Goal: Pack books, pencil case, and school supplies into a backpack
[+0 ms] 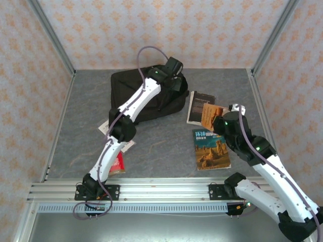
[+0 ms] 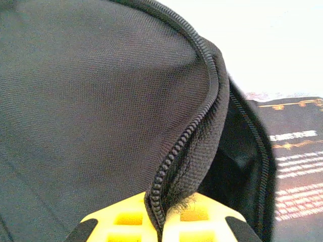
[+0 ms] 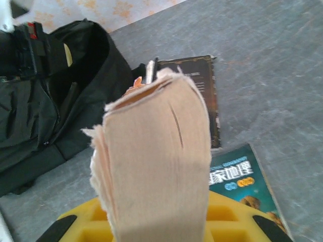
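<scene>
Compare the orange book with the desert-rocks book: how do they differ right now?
The orange book is gripped in the right tool, raised off the table; the desert-rocks book lies flat on it, untouched. The desert-rocks book looks larger. Both are paperbacks outside the backpack.

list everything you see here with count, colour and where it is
backpack: 1, black, far side of table, left of centre
black book: 1, black with white text, flat, right of backpack
orange book: 1, orange cover, held up off the table
desert book: 1, blue and yellow, flat, near right
red packet: 1, red, near edge by left arm
white card: count unclear, white, partly under left arm
table: 1, grey
left gripper: yellow fingers, shut on backpack zip edge
right gripper: shut on orange book
</scene>
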`<state>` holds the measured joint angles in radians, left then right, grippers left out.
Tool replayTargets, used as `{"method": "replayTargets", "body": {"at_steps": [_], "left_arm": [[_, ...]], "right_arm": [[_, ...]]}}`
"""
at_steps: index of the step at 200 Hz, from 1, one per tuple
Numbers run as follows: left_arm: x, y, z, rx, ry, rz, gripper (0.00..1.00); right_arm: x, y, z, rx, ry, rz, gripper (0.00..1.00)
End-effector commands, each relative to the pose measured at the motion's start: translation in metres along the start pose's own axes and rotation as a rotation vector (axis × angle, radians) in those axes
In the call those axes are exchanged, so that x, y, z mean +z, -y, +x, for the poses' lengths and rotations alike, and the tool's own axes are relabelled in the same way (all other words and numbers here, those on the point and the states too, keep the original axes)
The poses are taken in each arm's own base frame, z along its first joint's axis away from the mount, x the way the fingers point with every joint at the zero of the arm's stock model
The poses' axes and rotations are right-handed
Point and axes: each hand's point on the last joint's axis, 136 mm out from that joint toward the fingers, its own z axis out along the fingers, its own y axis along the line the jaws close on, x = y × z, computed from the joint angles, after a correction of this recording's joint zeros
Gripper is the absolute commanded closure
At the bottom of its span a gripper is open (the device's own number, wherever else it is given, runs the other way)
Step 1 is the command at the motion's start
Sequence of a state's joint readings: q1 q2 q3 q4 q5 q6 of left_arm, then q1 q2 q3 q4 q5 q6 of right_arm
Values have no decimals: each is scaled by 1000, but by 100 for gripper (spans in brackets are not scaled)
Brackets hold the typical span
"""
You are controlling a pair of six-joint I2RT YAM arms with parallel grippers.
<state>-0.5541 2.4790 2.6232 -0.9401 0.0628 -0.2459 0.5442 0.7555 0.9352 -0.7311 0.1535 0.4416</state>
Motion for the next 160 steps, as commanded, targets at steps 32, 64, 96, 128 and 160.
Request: {"method": "replayTargets", "body": {"at_steps": [32, 64, 96, 128, 160], "left_arm": [[-141, -10, -32, -18, 167, 51, 100], [-171, -18, -17, -54, 200, 67, 100], [-183, -23, 0, -87, 217, 83, 100], [-184, -28, 9, -122, 239, 87, 100], [-182, -25, 10, -130, 241, 106, 100]], "right_arm": [[-4, -71, -67, 95, 123, -222, 100], [25, -80, -79, 292, 38, -226, 100], [64, -90, -76, 559, -90, -311, 100], [95, -112, -48, 677, -267, -372, 100], [121, -128, -22, 754, -380, -426, 100]]}}
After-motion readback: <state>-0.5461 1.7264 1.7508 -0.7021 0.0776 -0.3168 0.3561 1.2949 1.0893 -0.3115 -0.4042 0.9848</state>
